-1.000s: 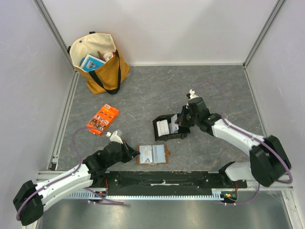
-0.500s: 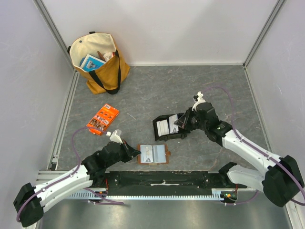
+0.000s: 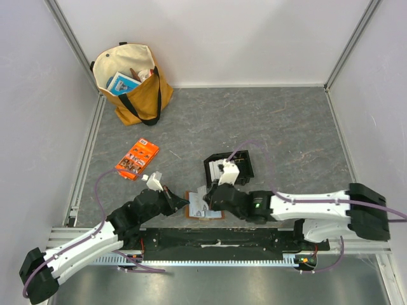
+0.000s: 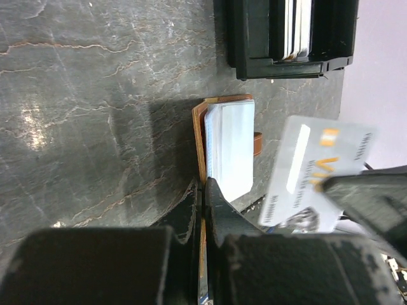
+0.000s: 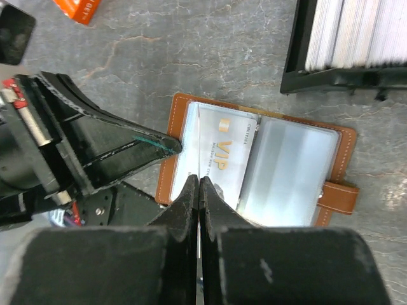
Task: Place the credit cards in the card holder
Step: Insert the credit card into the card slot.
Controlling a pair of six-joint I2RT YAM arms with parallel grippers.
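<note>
Open brown leather card holder, left gripper seemingly pinching its nine-o'clock edge, right gripper clamped on pale silver credit card over it

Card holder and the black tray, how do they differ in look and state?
The card holder is brown with clear pockets; the black tray is solid black. The card holder lies open flat; the black tray is a walled box with cards standing on edge. The left end effector pinches the card holder's edge; no end effector grips the black tray. Both rest on the table.
</note>
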